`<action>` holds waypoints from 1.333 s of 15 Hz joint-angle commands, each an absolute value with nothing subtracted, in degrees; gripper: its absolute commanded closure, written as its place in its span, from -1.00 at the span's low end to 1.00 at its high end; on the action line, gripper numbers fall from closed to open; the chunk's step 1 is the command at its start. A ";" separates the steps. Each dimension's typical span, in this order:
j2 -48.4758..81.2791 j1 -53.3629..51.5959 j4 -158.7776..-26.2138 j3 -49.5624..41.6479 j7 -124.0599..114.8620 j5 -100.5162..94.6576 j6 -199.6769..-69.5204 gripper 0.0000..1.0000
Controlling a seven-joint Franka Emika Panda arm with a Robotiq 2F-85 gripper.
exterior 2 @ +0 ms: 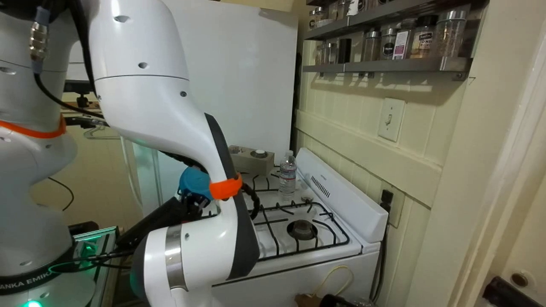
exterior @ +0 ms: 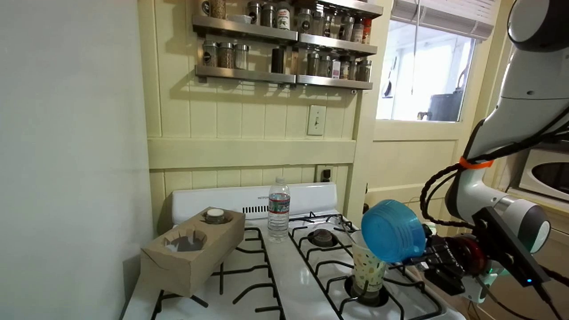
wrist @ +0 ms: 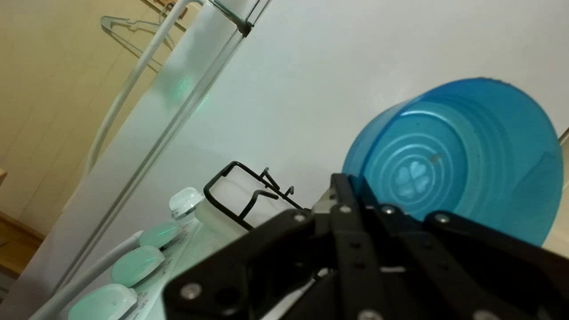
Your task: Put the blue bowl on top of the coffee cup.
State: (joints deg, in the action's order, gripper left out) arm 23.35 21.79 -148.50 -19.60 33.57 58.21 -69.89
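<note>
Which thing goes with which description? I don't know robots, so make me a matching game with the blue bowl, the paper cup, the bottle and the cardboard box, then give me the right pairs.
Column one:
1. blue bowl
2. paper cup
3. bottle
4. cardboard box

Column two:
A. speckled, partly hidden behind the blue bowl in an exterior view
B. brown, with two openings in its top
C. tilted, pinched at its edge by the gripper
D. see-through, standing upright

Pairs: 1-C, 2-A, 3-D, 4-B.
</note>
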 commanded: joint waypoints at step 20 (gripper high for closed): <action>7.52 16.79 -151.98 -22.60 0.14 61.57 -80.13 0.98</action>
State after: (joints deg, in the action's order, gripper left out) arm 12.56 17.17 -148.61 -21.31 8.20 63.19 -74.64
